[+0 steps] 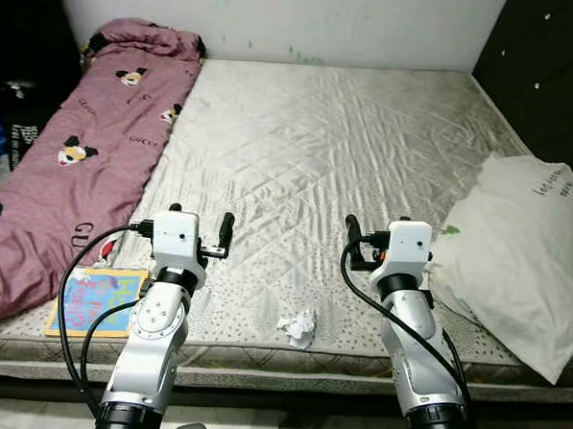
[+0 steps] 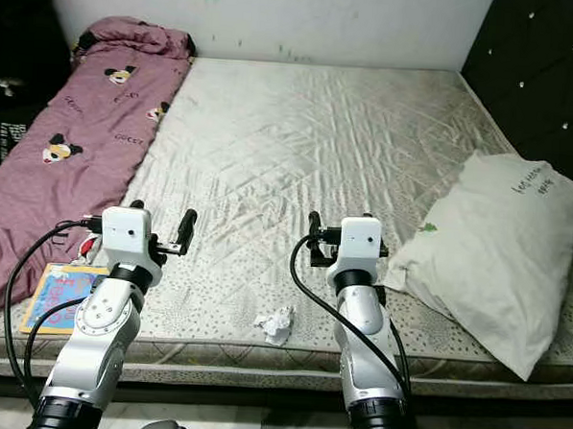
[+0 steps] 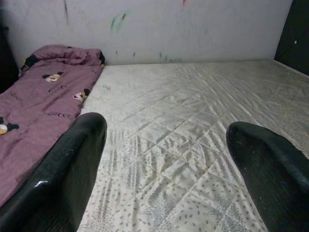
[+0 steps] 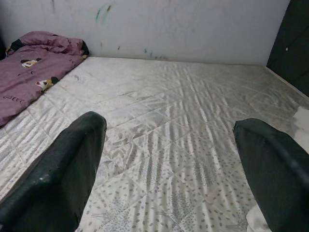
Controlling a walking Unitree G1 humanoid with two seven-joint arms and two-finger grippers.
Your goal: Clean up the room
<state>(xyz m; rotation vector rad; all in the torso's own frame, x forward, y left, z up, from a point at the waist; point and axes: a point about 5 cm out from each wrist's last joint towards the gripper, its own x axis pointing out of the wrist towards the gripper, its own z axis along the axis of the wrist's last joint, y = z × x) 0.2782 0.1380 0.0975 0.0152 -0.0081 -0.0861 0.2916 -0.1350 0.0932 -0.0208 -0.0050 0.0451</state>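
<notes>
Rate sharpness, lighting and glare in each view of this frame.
Both eye views: sharp, evenly lit, left edge in deep shade. Left wrist view: mattress clear, near fingers soft, with a small glare spot. Right wrist view: mattress sharp, fingers blurred, no glare.

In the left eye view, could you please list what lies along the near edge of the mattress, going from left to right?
Purple blanket → colourful book → left gripper → crumpled paper → right gripper → white pillow.

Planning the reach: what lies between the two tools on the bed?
Bare quilted mattress between left tool and right tool; crumpled paper lies nearer, in the left eye view.
</notes>
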